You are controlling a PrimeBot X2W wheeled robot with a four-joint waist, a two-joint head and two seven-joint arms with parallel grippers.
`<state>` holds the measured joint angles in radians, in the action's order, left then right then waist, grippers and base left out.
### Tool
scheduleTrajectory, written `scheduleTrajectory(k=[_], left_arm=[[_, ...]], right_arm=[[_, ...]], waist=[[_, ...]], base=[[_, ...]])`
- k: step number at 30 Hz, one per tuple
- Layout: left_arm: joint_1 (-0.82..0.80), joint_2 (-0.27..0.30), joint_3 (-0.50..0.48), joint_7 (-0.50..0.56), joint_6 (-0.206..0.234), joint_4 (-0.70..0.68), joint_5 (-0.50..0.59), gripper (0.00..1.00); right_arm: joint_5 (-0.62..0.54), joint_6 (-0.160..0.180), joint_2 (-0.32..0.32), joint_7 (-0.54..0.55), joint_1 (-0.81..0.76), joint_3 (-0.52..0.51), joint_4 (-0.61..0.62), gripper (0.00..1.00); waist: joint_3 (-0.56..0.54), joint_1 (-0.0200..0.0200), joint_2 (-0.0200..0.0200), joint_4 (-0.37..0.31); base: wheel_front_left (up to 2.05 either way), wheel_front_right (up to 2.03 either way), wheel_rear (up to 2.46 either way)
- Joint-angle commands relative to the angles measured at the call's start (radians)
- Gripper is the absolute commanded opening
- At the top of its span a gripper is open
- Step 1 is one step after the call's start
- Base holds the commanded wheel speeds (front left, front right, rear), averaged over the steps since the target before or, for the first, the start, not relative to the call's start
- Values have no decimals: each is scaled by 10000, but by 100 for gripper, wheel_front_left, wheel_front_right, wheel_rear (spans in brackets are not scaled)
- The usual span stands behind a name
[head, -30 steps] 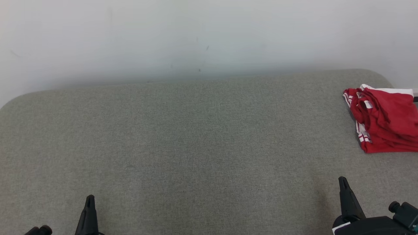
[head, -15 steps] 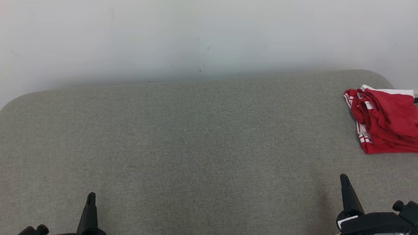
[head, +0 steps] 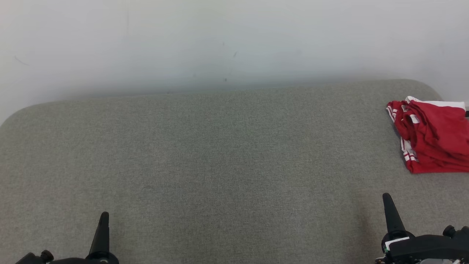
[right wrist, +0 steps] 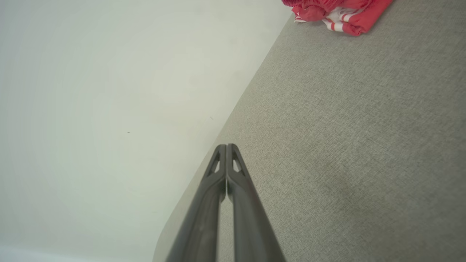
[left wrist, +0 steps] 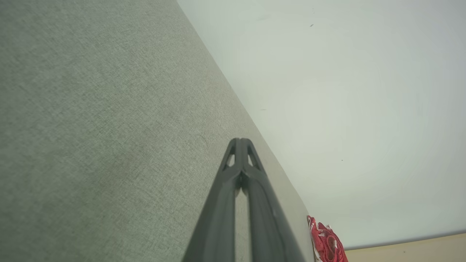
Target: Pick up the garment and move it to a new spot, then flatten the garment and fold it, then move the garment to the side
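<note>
The red garment (head: 432, 135) at the grey pad's (head: 220, 165) right end looks soft and light, best pinched by a raised fold; the left gripper (head: 104, 216) and right gripper (head: 386, 198) are both pressed together.

Garment (head: 434, 137): red, with white side stripes and a white band. Work surface (head: 220, 165): grey-green, finely flecked weave. Wall (head: 234, 36): plain off-white. Left gripper (head: 104, 217) and right gripper (head: 386, 198): both black.

Light is bright, soft and even. The wall (head: 234, 36) looks washed out and hazy; a dim, blurred shadow band runs along it just above the pad (head: 220, 165). In the wrist views the wall darkens toward the corners.
</note>
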<state>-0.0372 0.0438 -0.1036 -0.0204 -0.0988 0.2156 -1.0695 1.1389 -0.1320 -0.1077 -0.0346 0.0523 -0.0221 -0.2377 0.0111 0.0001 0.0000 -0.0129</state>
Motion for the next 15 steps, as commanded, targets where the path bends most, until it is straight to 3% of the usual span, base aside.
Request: scheduleTrajectory(k=[1, 15], left_arm=[[-240, 62, -37, 83, -71, -46, -380, 0], [-407, 69, -63, 417, -149, 52, -1680, 0]], right_arm=[[316, 12, 19, 90, 183, -75, 83, 0], [1524, 15, 125, 412, 319, -244, 37, 0]], waist=[[-3, -1, 0, 4], [-24, -1, 0, 31]], base=[[0, 0, 0], [0, 0, 0]])
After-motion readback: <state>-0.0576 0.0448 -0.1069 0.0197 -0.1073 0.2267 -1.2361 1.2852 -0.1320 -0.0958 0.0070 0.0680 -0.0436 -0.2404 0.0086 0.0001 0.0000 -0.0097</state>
